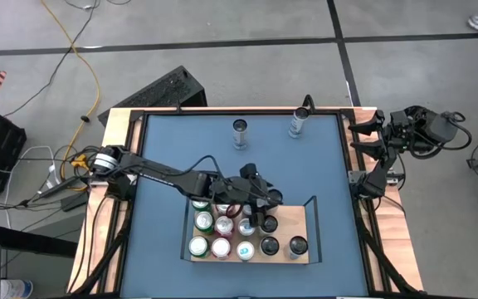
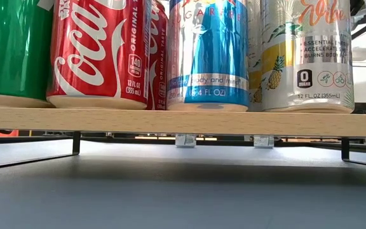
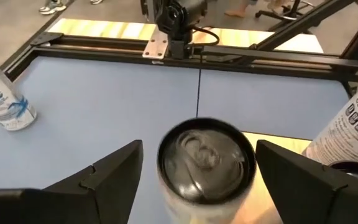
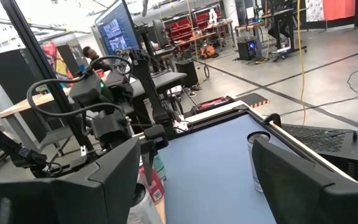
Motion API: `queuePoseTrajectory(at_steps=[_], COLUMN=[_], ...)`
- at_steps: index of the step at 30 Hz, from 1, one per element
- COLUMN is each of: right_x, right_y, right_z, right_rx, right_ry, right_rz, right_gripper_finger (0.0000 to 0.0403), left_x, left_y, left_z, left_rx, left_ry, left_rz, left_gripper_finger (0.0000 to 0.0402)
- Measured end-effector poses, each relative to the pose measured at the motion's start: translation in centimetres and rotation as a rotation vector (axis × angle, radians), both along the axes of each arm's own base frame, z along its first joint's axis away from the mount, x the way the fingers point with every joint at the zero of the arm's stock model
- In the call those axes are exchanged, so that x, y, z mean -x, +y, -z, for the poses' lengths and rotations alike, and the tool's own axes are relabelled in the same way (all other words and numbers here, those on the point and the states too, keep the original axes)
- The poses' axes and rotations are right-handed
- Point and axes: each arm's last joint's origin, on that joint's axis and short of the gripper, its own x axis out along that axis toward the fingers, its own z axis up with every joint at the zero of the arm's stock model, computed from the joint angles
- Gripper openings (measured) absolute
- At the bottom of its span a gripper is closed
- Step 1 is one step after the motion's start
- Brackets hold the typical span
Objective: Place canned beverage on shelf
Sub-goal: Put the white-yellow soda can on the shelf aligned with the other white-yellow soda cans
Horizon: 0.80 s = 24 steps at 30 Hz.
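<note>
- My left end effector [image 1: 260,209] reached over the shelf [image 1: 309,218], its fingers [image 3: 98,180] spread apart on either side of a dark-topped can [image 3: 207,163], not touching it.
- That can [image 1: 269,223] stood on the shelf's back row, beside the other cans [image 1: 221,236] crowding the board.
- Two more cans [image 1: 240,131] stood well apart near the far edge of the bench [image 1: 322,166].
- My right end effector [image 1: 382,137] waited off the bench's right edge, released and holding nothing.

Left gripper [image 1: 265,211] fingers [image 3: 98,180] apart.
</note>
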Motion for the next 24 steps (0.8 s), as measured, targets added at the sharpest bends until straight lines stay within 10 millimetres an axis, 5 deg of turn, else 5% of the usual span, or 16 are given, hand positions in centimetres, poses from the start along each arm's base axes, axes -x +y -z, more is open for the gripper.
queuePoseTrajectory(at_steps=[12, 24], right_x=[0.0, 0.0], right_y=[0.0, 0.1], right_z=[0.0, -0.2], right_rx=[-0.004, -0.058], right_ry=[-0.001, -0.016], right_rz=[0.000, 0.011], right_gripper_finger=[0.0301, 0.0301], left_x=[0.1, 2.1], left_y=[0.5, 0.7], left_z=[-0.2, -3.7], left_rx=[-0.045, -0.043], left_ry=[0.012, -0.071], left_rz=[0.002, -0.047], left_gripper_finger=[0.0299, 0.0300])
